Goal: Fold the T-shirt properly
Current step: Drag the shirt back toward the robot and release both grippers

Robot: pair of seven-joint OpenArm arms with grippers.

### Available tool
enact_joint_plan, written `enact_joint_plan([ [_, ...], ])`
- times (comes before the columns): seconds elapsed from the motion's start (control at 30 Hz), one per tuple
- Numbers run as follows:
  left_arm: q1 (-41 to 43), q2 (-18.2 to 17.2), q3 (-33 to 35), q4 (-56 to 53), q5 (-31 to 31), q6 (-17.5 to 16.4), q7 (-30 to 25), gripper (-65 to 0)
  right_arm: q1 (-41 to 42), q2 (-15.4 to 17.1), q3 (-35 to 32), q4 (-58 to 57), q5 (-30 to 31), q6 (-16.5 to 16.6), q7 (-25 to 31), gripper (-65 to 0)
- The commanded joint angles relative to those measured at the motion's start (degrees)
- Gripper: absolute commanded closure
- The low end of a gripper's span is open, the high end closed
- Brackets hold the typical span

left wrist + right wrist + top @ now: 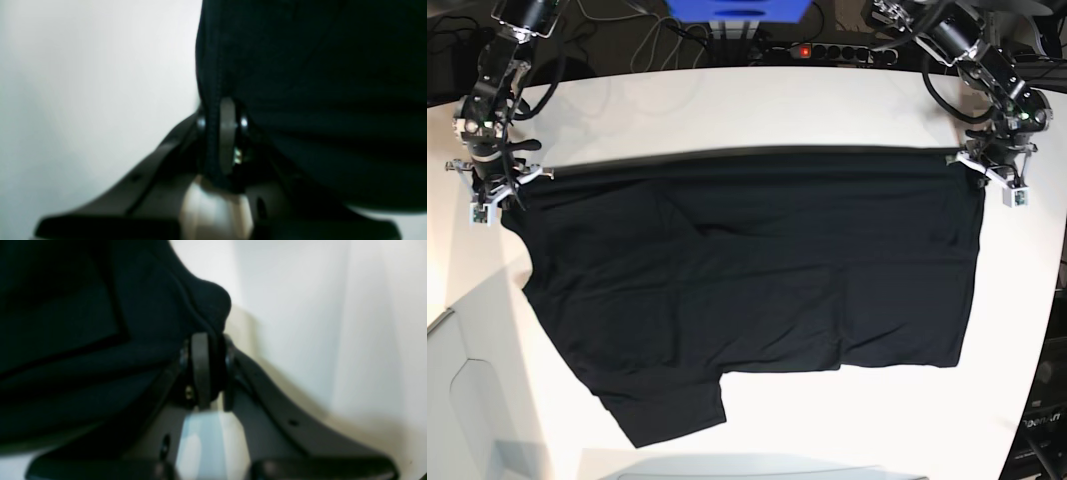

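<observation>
Both grippers are pinched shut on the T-shirt [747,290], one at each end of its far edge. On the shirt's right end in the base view, the left gripper [983,163] clamps a thin stitched hem; its wrist view shows the left gripper [222,133] with that seam running straight down between the closed jaws. On the shirt's other end, the right gripper [502,183] bites a bunched corner, and close up the right gripper [208,370] has a rounded lump of black cloth bulging just above its jaws.

Between the two grips the far edge is pulled taut into a nearly straight line. Below that line the shirt lies spread on the white table [727,100], plain black side up (no print shows), with a sleeve jutting out toward the near edge of the table.
</observation>
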Motion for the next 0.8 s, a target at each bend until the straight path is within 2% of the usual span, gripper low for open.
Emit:
enact_joint_plan([
  [0.0, 1.4, -1.2, -0.6, 0.7, 2.7, 1.4, 1.6, -0.1, -0.7, 1.5, 0.8, 1.2, -1.3, -1.1, 1.3, 0.0],
  [0.13, 4.0, -0.3, -0.5, 0.8, 2.7, 1.4, 1.5, -0.1, -4.9, 1.2, 2.2, 2.9, -1.3, -0.7, 1.5, 0.0],
  [0.2, 5.4, 0.5, -0.5, 2.5, 2.7, 1.4, 1.3, -0.1, -6.7, 0.9, 3.0, 4.3, -1.3, 2.5, 1.5, 0.0],
  [0.37, 9.5, 4.0, -0.4, 9.8, 2.7, 1.4, 1.2, -0.1, -8.3, -3.5, 8.1, 7.1, -1.6, 10.2, 1.5, 0.0],
  [0.47, 12.4, 6.4, -0.5, 15.1, 2.7, 1.4, 1.2, -0.1, -9.3, -4.9, 10.2, 7.2, -1.6, 14.1, 1.5, 0.0],
  [0.77, 16.8, 8.2, -0.5, 22.2, 2.7, 1.4, 1.1, -0.1, -12.8, -5.9, 10.0, 7.2, -1.6, 14.9, 1.5, 0.0],
])
